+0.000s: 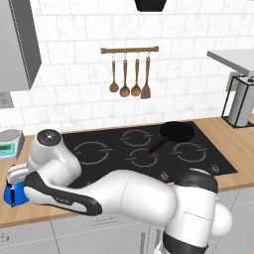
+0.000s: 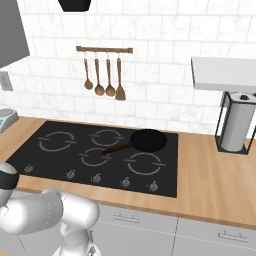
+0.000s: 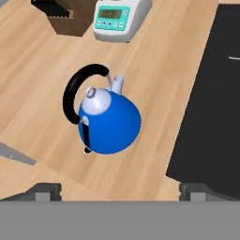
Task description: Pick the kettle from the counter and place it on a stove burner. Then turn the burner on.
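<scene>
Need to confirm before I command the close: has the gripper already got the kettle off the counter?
No. In the hand view the kettle sits on the counter below the open gripper, untouched.

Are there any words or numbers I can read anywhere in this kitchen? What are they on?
None can be read.
Kitchen scale: its little screen shows dark marks, too blurred to read.
Robot's forearm: a faint grey marking, too small to read.
Stove knobs: no readable signs.
Kettle: no label.
</scene>
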